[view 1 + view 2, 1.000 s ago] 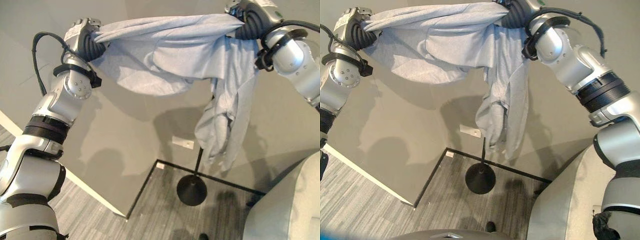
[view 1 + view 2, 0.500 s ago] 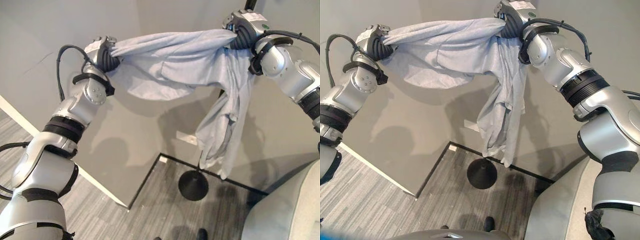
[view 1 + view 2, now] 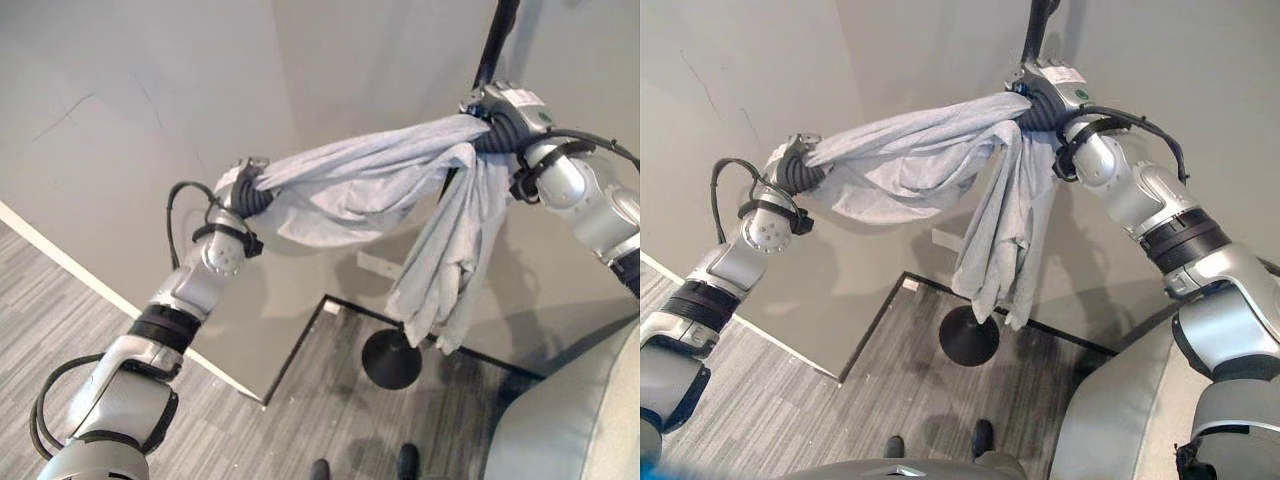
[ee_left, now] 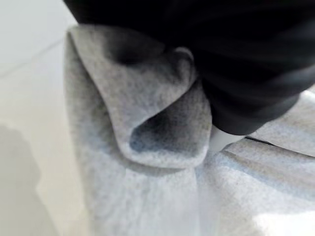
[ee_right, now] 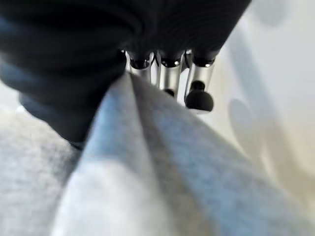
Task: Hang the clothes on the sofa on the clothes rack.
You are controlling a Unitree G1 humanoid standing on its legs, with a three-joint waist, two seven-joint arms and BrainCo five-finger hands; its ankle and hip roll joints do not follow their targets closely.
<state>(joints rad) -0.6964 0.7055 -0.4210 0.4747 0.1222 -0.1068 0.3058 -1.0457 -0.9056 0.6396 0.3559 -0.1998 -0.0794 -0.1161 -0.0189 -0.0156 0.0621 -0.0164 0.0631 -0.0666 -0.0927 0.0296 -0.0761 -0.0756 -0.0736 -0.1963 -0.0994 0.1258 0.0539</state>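
Observation:
A light grey garment (image 3: 350, 190) is stretched between my two raised hands in front of the wall. My left hand (image 3: 248, 187) is shut on one bunched end, and folds of the cloth (image 4: 147, 147) show under its dark cover. At the other end my right hand (image 3: 497, 125) is shut on the garment, its fingers (image 5: 197, 93) curled over the cloth (image 5: 147, 172). From there the rest of the garment hangs down in a long fold (image 3: 450, 270). The black pole of the clothes rack (image 3: 495, 40) rises just behind my right hand, above its round base (image 3: 391, 360).
The grey sofa (image 3: 575, 420) fills the lower right corner. Grey walls stand close behind the rack, with a white outlet (image 3: 374, 265) low on one. A black strip (image 3: 295, 345) borders the carpet by the rack's base.
Both hands have come down and closer together, the left one moving right. The garment is more bunched between them. The rack's pole now shows above my right hand.

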